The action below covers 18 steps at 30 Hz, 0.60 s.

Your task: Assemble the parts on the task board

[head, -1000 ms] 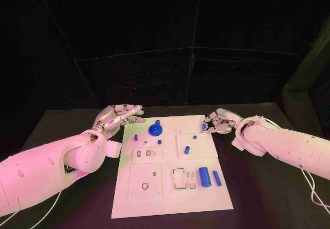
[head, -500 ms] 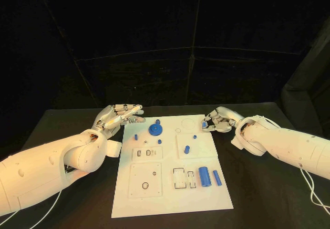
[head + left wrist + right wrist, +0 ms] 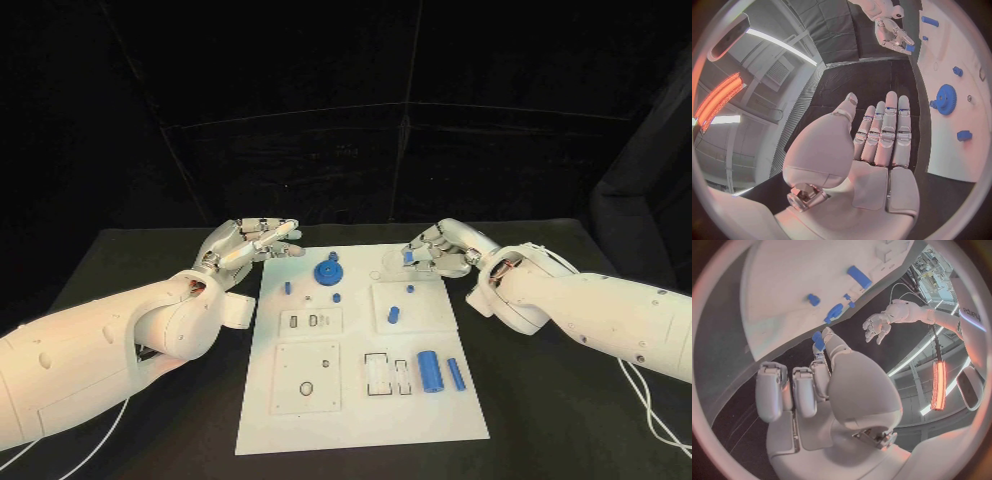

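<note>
The right robot hand [image 3: 437, 251] pinches a small blue part [image 3: 408, 257] above the far end of the task board [image 3: 361, 400], seemingly ready to seat it, while the left robot hand [image 3: 248, 243] waits open.

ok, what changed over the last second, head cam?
The right hand, pinching a small blue part, has moved from beside the far right edge of the white task board inward over its far end. It held the part throughout. The left hand stayed open at the far left corner, and the blue gear and blue cylinder did not move.
</note>
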Each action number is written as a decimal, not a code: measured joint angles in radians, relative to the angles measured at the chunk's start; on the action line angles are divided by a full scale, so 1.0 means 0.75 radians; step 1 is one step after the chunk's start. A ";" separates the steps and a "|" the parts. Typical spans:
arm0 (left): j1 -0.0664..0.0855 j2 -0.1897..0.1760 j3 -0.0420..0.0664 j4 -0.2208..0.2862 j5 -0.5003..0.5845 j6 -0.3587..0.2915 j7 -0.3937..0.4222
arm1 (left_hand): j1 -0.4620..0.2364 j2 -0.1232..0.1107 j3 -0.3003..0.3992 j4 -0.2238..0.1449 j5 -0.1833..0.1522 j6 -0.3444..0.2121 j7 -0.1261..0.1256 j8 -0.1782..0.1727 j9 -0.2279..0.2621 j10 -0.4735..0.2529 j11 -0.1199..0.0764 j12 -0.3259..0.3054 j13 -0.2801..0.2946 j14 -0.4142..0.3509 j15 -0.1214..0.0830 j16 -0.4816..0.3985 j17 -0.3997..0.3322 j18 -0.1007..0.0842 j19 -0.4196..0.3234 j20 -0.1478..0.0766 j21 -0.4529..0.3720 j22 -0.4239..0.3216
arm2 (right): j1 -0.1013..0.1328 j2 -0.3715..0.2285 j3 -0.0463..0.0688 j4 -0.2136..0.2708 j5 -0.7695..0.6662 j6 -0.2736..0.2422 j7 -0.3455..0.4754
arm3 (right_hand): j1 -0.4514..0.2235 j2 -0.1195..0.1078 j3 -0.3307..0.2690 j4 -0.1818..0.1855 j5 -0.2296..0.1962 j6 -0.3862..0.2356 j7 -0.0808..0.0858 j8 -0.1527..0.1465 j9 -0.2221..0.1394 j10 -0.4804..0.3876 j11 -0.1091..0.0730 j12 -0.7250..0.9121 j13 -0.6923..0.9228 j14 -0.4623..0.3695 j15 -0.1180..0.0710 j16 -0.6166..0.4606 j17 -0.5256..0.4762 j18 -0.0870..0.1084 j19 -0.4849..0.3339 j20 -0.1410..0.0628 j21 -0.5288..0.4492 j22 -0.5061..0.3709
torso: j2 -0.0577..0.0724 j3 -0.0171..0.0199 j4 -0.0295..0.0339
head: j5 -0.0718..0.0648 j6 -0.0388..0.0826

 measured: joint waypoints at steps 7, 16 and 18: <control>0.001 0.001 0.000 -0.002 0.002 0.000 0.000 | 0.000 0.000 0.000 0.000 0.000 0.000 0.000 0.000 0.000 0.000 0.000 0.000 0.000 0.000 0.000 0.000 0.001 0.000 0.000 0.000 0.000 0.000 | 0.006 0.098 0.000 0.122 -0.084 -0.015 -0.135 | -0.005 0.005 0.013 -0.013 -0.005 -0.001 -0.001 0.000 0.000 0.000 -0.005 -0.021 0.019 0.000 0.000 0.000 0.000 0.000 0.000 0.000 0.000 0.000 | -0.013 -0.0104 0.0043 | 0.012 -0.017; 0.003 0.002 0.000 -0.002 0.006 0.000 0.000 | 0.000 0.000 0.000 0.000 0.000 0.000 0.000 0.000 0.000 0.000 0.000 0.000 0.000 0.000 0.000 0.000 0.001 0.000 0.000 0.000 0.000 -0.001 | -0.008 0.262 -0.001 0.127 -0.277 0.003 -0.270 | -0.013 -0.002 0.020 -0.020 -0.007 -0.003 -0.003 -0.001 0.000 -0.002 -0.007 -0.022 0.019 0.000 0.000 0.000 0.000 0.000 0.000 0.000 0.000 0.000 | -0.025 -0.0228 0.0136 | 0.032 -0.038; 0.004 0.001 0.000 -0.003 0.007 0.000 0.000 | 0.000 0.000 0.000 0.000 0.000 0.000 0.000 0.000 0.000 0.000 0.000 0.000 0.000 0.000 0.000 0.000 0.001 0.000 0.000 0.000 0.000 -0.001 | -0.017 0.285 -0.001 0.120 -0.308 0.014 -0.296 | -0.022 -0.011 0.021 -0.021 -0.007 -0.004 -0.004 -0.001 0.000 -0.002 -0.007 -0.023 0.018 0.000 0.000 0.000 0.000 0.000 0.000 0.000 -0.005 0.000 | -0.026 -0.0244 0.0141 | 0.037 -0.042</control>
